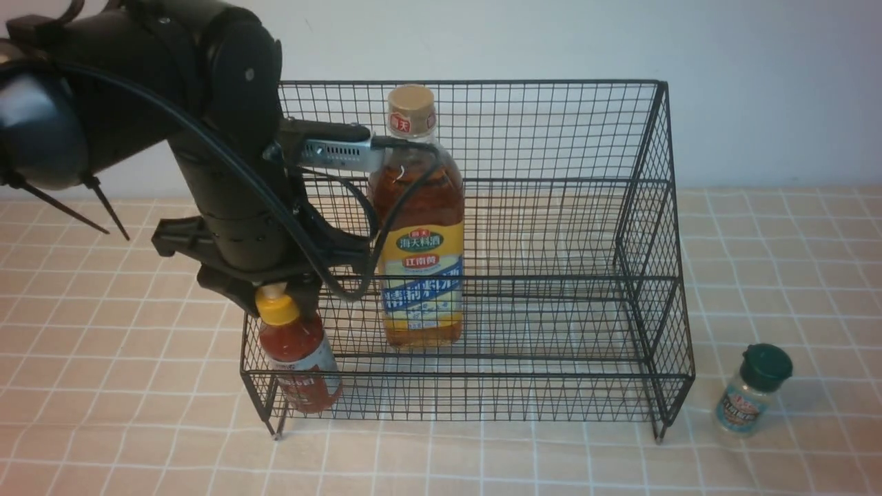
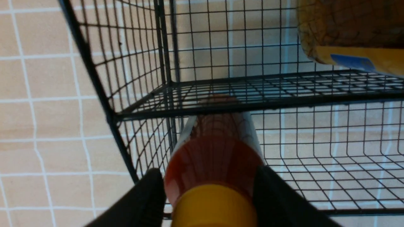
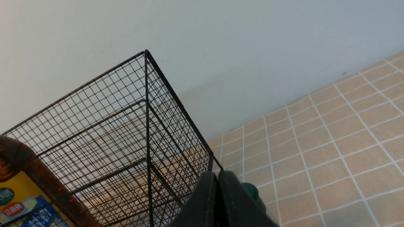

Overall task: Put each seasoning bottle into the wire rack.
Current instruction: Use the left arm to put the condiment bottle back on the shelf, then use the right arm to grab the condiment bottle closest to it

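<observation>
The black wire rack (image 1: 551, 131) stands mid-table. The tall amber bottle (image 1: 420, 227) stands upright on its upper tier, left of centre. The small red-sauce bottle (image 1: 300, 358) with a yellow cap sits at the lower tier's front left corner, leaning slightly. My left gripper (image 1: 279, 300) is over its cap. In the left wrist view its black fingers (image 2: 148, 195) flank the red bottle (image 2: 214, 157) at the cap, a thin gap showing on one side. The green-lidded shaker (image 1: 751, 389) stands on the table, right of the rack. My right gripper (image 3: 217, 176) is shut and empty, with the shaker's lid (image 3: 251, 190) just behind it.
A pale wall runs close behind the rack (image 3: 145, 110). The checked tablecloth (image 1: 103, 413) spreads to either side and in front. The left arm's cable (image 1: 386, 220) loops in front of the tall bottle (image 2: 347, 31). The right arm is outside the front view.
</observation>
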